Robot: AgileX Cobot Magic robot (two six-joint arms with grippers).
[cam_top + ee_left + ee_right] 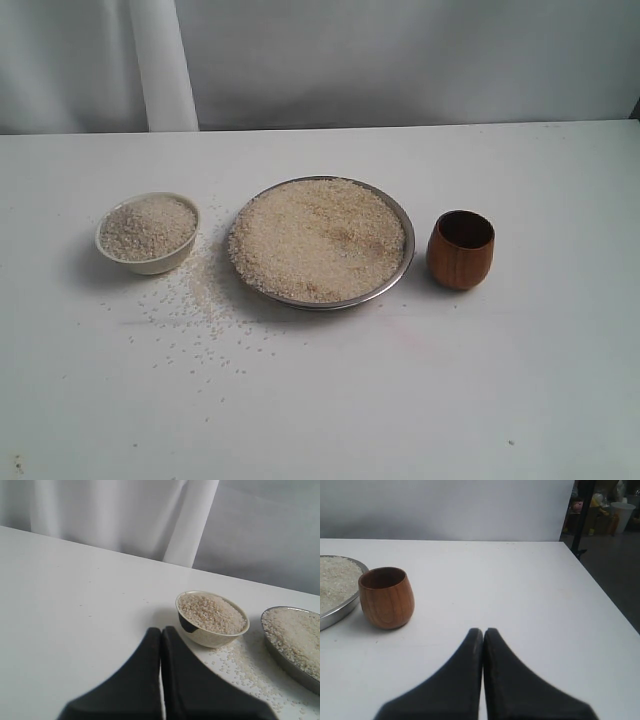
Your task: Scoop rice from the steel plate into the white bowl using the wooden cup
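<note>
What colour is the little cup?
The wooden cup is reddish-brown with wood grain, seen best in the right wrist view.

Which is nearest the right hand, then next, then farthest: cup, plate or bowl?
1. Wooden cup, just ahead of the right hand.
2. Steel plate, beyond the cup.
3. White bowl, past the plate in the exterior view.
</note>
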